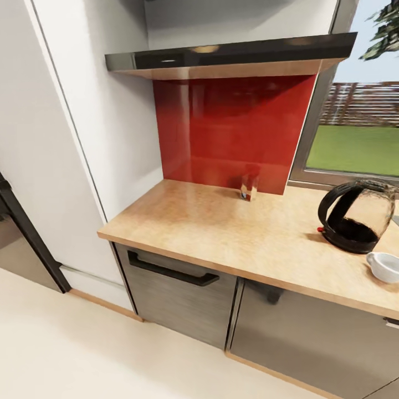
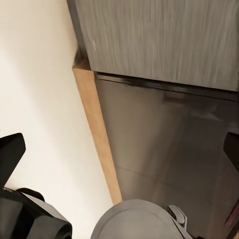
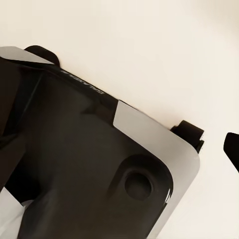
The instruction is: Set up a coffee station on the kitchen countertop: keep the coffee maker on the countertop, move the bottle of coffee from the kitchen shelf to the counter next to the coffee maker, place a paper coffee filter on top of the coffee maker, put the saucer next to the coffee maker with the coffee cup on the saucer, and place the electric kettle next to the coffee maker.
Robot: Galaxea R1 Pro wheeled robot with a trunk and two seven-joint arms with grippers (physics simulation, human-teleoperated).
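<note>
We see countertop (image 1: 221,233) ahead in head view, pale wood-look surface above grey cabinets (image 1: 177,293). Electric kettle (image 1: 354,216) stands on it at right, near window (image 1: 354,144). Coffee cup (image 1: 385,266) sits just in front of kettle, at frame edge. Small glass (image 1: 249,187) stands against red backsplash (image 1: 233,133). Our wrist views show floor (image 3: 149,45), cabinet front (image 2: 164,40), robot base (image 3: 74,164). Jaws, both arms: we see them wide open.

I see a red backsplash (image 1: 233,130) beneath a dark hood (image 1: 233,55), a small glass (image 1: 249,188) standing just before it. A window (image 1: 354,133) shows lawn. Below, grey cabinets (image 1: 177,293) with a black handle (image 1: 172,270) meet a pale floor (image 1: 66,343).
</note>
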